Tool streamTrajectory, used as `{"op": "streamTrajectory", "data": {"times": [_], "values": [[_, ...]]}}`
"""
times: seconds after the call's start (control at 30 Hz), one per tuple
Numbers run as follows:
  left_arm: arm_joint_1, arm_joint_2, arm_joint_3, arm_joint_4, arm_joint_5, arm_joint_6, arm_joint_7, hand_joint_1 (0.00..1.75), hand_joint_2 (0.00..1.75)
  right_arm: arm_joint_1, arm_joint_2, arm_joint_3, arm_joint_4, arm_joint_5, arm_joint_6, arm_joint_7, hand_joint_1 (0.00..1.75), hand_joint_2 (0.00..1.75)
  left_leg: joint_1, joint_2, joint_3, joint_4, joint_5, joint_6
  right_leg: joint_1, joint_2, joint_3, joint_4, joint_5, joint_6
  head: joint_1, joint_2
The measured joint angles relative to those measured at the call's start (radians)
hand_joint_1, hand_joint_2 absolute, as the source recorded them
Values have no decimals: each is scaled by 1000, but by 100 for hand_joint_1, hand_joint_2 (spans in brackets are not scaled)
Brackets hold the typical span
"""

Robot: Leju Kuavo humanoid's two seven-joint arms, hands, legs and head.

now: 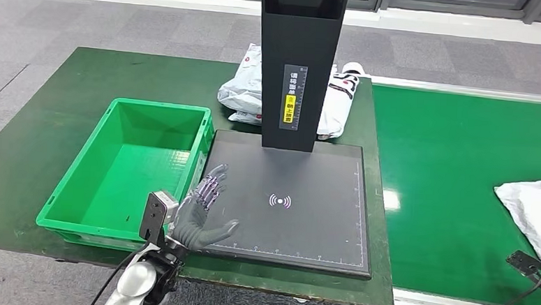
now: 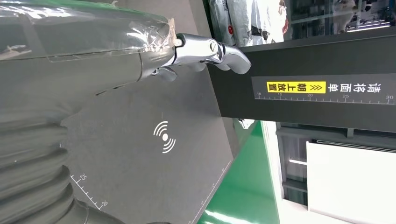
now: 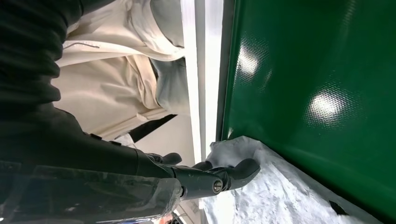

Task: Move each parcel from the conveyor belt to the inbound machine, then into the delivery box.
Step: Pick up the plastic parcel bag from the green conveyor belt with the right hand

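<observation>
One parcel (image 1: 534,208) is seen on the conveyor belt (image 1: 455,169), beside the right hand (image 3: 219,175), which is open and empty, and it could be missed while the left hand (image 1: 202,208) is held wide, empty.

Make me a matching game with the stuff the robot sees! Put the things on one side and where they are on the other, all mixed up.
Things:
1. green crate
2. white parcel
3. pile of parcels
4. left hand

Places:
A. behind the black post of the inbound machine
B. on the green conveyor belt
C. over the near left corner of the machine's dark plate
D. on the table, left of the machine

Pairs: 1-D, 2-B, 3-A, 4-C
</observation>
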Motion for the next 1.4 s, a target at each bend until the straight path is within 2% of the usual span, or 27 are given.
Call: {"op": "streamTrajectory", "data": {"times": [0.27,0.57,1.07,1.23,1.4], "values": [[0,1,0,5,10,3,-9,0,175,-12,1,0,6,15,-5,1,0,175,0,0,-1,0,0,0,0,0,0,0,0,0,0,0],[17,11,0,-15,22,24,-18,0,175,-90,4,18,8,62,-43,-14,0,175,0,-1,-1,0,1,0,0,0,0,0,0,0,0,0],[30,12,0,-34,21,25,-12,0,175,-147,4,38,8,91,-87,-30,0,175,0,-1,-1,0,1,0,0,-1,0,0,0,1,0,0],[27,11,0,-30,21,24,-12,0,175,-148,11,42,8,83,-24,-37,0,175,0,-1,-1,0,1,0,0,-1,0,0,0,1,0,0],[-11,5,0,-3,22,21,-11,0,175,-144,38,42,9,84,39,-49,0,175,0,-1,-1,0,2,1,0,-1,0,0,1,1,0,0]]}}
